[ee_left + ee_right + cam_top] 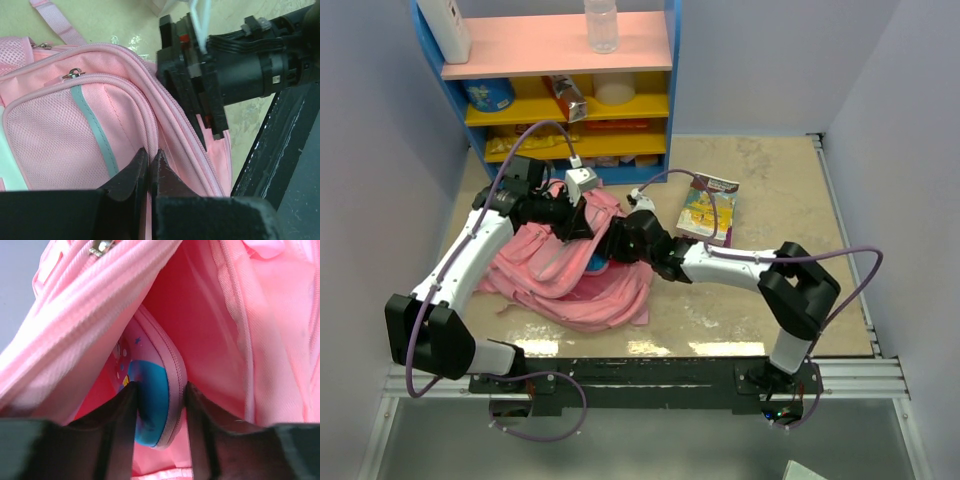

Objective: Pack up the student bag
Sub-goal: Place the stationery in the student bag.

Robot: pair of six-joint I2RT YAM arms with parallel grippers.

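Two grippers on one bag [570,285], and the big pink thing lies slumped on the table [780,180] directly in front of the shelf [530,45]. Left gripper [150,156] first: its jaws are clenched tight on a fold of pink fabric by the zip edge, and from above it reads as holding the mouth of the bag up and apart. Right gripper [160,387] is deep in that mouth, and between its fingers sits the pencil case [150,415], pink with a blue cartoon patch, standing on its edge. Both fingers look to be touching its sides, so I call it grasped, though how firmly I cannot tell. So the step in hand, by my reading, is stowing the pencil case inside the bag, and it looks nearly there: the case is well past the opening, but whether it rests on the bottom is hidden. What the next move calls for: ease the case down until the lining takes it, spread the fingers, then draw the right arm straight back out, clear of the zip edge so nothing snags. The left pinch has to hold meanwhile, or the mouth will likely fall shut on the wrist. One book [708,208] lies in front of the shelf's right end, outside the bag: a likely next item.
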